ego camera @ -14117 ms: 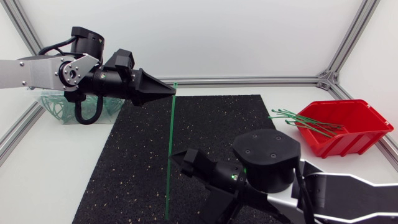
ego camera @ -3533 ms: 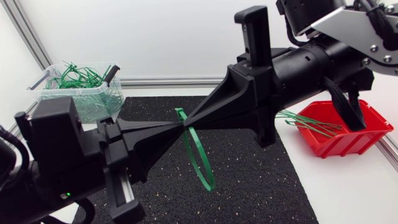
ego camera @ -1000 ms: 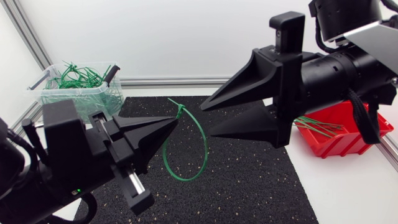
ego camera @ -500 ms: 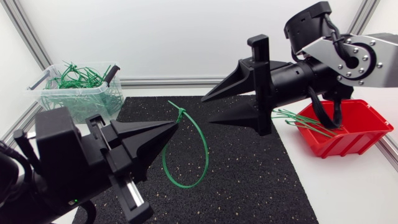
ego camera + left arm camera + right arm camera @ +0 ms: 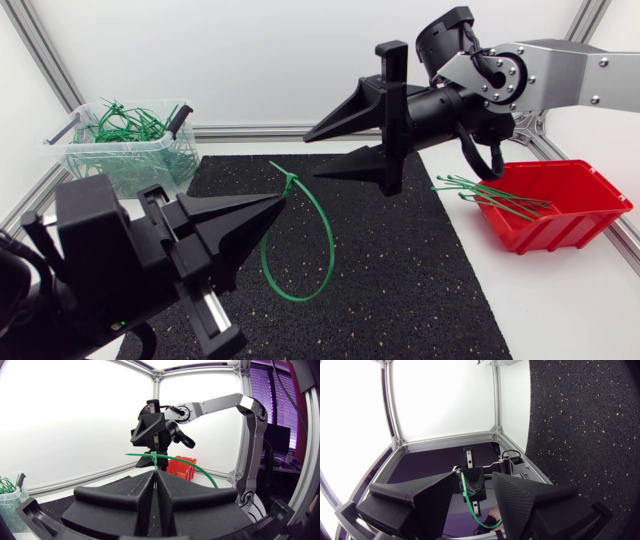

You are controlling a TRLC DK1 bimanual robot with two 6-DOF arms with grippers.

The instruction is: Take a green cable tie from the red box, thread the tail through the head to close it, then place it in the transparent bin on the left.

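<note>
Cable tie [image 5: 290,182] between left fingers [image 5: 240,215]

The right arm [image 5: 565,70] is built of silver-grey links and black joints. Small dark screws are set around its round joint plate [image 5: 497,76], and a black cable [image 5: 478,150] is looped below it. The right gripper [image 5: 310,158] and the left gripper [image 5: 283,198] are matte black, each with two broad wedge-shaped fingers. A small green light [image 5: 118,325] is seen on the left arm's black housing.

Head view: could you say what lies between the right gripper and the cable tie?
Nothing; the head view shows only bare black mat between right gripper and cable tie.
</note>
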